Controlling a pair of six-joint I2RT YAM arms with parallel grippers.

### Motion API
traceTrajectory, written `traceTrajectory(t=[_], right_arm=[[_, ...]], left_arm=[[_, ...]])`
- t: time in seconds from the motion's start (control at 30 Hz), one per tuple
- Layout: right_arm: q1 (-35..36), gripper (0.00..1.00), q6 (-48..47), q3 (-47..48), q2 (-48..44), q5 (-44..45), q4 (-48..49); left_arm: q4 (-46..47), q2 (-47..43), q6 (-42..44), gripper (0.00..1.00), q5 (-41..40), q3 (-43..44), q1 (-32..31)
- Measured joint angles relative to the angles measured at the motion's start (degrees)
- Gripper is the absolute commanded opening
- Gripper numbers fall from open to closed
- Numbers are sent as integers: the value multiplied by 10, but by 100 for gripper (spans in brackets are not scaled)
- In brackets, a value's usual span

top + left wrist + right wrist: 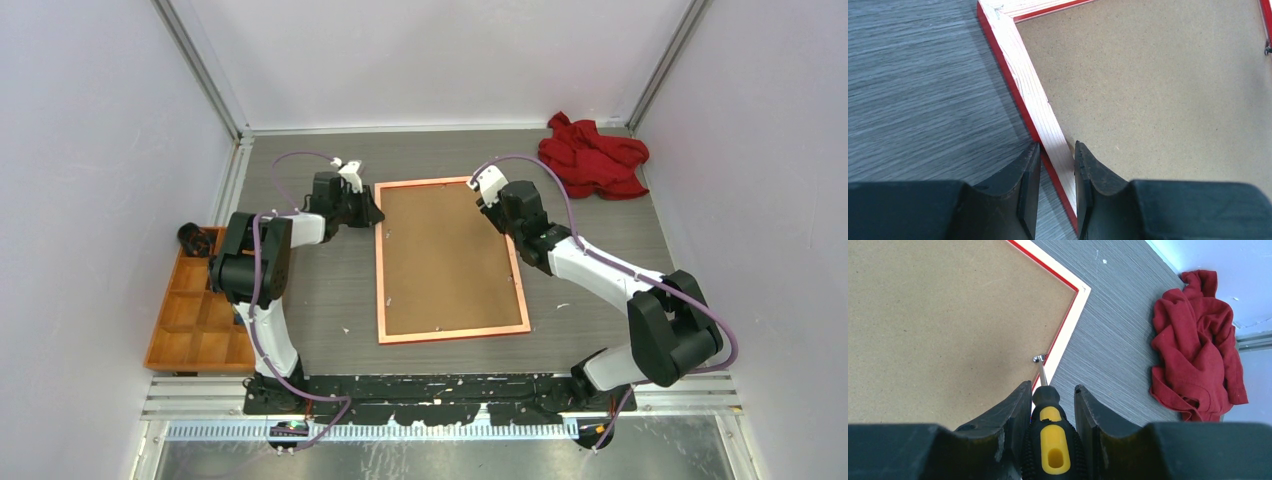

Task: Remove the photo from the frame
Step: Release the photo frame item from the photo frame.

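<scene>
Right wrist: we see right gripper (1051,387) clenched on screwdriver (1050,440), tip at metal tab (1038,358) on frame (1071,325). Left gripper (1055,150) straddles left rail; it is gripping.

Overhead plus wrist close-ups — shared frame (451,334)

Grey wood-grain tabletop (330,290) with a few white specks on it. Crumpled red cloth (592,157) sits at about 1 o'clock in the overhead view, near the back corner. Over at 9 o'clock there's an orange-brown wooden organiser tray (196,318) split into compartments, with 1 small dark object (192,238) at its 12 o'clock end; can't tell what it is. Plain brown fibreboard backing board (445,258) lies flat mid-table. A black-and-yellow-handled screwdriver (1050,440) has its tip right at a small metal tab (1038,358) on the board's edge.
</scene>
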Motion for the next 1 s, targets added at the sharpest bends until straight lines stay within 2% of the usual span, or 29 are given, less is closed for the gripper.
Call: traceTrajectory(t=[1.0], right_arm=[[-4,1,-20,-21,-13,-12,14]], left_arm=[[-6,-4,10,14,-20,0,-8]])
